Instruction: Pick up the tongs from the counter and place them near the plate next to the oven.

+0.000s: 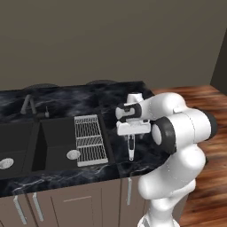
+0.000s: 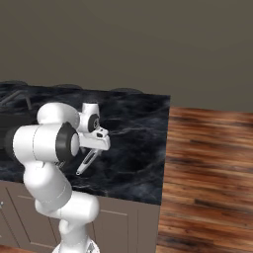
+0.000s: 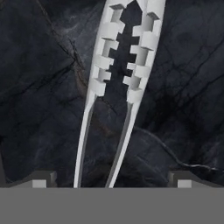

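Black marble counter carrying two things

The tongs are lying near its front edge, with a white wire rack resting just to their left.

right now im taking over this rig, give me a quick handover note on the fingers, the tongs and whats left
Gripper: open, fingers spread wide either side of the tongs' arms, just above them, nothing gripped.
Tongs: lying flat on the counter, right of the white wire rack over the sink, directly under the hand.
Done: hand lined up over the tongs.
Left: lower, close on the tongs, lift, carry them to the plate by the oven and set them down near it.
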You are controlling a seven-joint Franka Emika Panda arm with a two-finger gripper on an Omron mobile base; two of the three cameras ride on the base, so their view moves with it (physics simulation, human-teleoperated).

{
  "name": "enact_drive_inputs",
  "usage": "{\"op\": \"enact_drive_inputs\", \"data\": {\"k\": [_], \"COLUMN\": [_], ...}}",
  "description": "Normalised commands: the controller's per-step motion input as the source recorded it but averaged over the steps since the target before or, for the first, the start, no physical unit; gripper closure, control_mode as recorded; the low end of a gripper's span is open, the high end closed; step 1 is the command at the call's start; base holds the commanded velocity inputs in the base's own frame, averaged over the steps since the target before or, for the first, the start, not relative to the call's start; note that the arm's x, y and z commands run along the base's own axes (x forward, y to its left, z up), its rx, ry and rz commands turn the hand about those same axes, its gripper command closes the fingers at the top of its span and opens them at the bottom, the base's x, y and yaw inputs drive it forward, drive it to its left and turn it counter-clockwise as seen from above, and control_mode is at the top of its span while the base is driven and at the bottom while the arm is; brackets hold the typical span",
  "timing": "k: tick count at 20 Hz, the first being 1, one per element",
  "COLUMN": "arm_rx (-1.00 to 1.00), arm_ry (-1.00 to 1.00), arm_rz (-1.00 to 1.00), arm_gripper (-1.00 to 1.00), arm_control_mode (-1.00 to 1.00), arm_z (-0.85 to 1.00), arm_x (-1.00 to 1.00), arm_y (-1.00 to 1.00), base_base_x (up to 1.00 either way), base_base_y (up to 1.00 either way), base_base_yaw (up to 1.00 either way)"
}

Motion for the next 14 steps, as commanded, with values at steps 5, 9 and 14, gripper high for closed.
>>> {"op": "enact_drive_inputs", "data": {"k": [5, 9, 14], "arm_rx": [0.0, 0.0, 0.0], "arm_ry": [0.05, 0.04, 0.02], "arm_rz": [0.0, 0.0, 0.0], "arm_gripper": [-1.0, -1.0, -1.0], "arm_control_mode": [-1.0, -1.0, -1.0], "arm_z": [-0.22, -0.18, -0.11], "arm_x": [0.01, 0.0, 0.0], "arm_y": [0.0, 0.0, 0.01], "base_base_x": [0.0, 0.0, 0.0], "base_base_y": [0.0, 0.0, 0.0], "base_base_yaw": [0.0, 0.0, 0.0]}}
